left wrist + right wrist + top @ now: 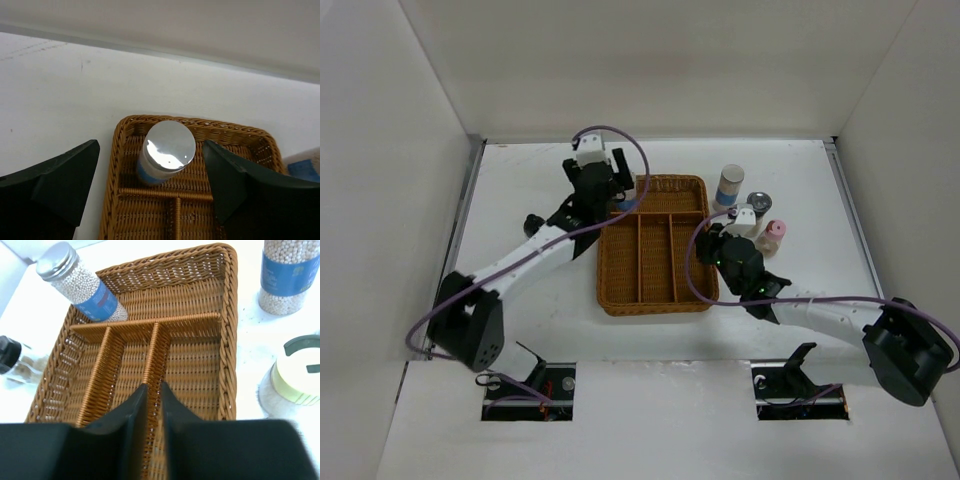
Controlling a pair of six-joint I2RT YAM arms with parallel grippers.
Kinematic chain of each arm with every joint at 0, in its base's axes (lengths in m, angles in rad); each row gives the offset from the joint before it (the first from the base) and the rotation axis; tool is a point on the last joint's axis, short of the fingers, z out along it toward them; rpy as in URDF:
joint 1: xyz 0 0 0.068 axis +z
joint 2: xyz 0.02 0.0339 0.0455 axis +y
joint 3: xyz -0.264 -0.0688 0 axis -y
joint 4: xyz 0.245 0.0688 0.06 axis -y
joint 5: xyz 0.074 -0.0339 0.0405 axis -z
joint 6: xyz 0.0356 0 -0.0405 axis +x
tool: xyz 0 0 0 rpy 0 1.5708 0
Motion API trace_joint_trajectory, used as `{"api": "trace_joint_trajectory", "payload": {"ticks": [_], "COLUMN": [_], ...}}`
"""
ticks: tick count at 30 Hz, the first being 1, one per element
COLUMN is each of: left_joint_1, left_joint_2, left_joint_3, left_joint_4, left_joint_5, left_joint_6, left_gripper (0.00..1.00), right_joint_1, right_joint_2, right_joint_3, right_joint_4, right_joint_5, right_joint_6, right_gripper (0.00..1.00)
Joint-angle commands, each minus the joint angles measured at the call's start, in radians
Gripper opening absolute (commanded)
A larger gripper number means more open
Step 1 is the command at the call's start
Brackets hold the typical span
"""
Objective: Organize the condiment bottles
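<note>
One condiment bottle [165,150], white with a blue band and a silver cap, stands in the cross compartment at the far-left corner of the wicker tray [650,305]. My left gripper [150,147] hangs over it, open, with both fingers clear of it. The same bottle [80,285] shows in the right wrist view. My right gripper [154,386] is shut with only a thin slit, holding nothing, above a tray divider. Right of the tray stand a blue-banded bottle [731,185], a dark-capped one [758,203], a pink-capped one [774,235] and a cream-capped jar [300,380].
A dark-capped bottle [532,222] stands on the table left of the tray, under the left arm. The tray's three long compartments [190,365] hold nothing. White walls enclose the table on three sides.
</note>
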Motion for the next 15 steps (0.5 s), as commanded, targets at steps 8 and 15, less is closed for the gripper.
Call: {"api": "trace_joint_trajectory", "payload": {"ticks": [8,15], "left_joint_1": [0.005,-0.031], "left_joint_2": [-0.437,-0.540], "left_joint_3": [-0.394,-0.586], "left_joint_4": [0.161,0.216], "left_joint_5": [0.087,0.266], "left_joint_6": [-0.154,-0.227], "left_gripper": [0.33,0.29], "right_joint_1": [0.015,0.002], "right_joint_2": [-0.002,-0.062], "right_joint_3": [0.040,0.107], "right_joint_4": [0.019,-0.088], "right_joint_5": [-0.019,0.001], "right_joint_6": [-0.028,-0.028], "right_gripper": [0.13,0.40]}}
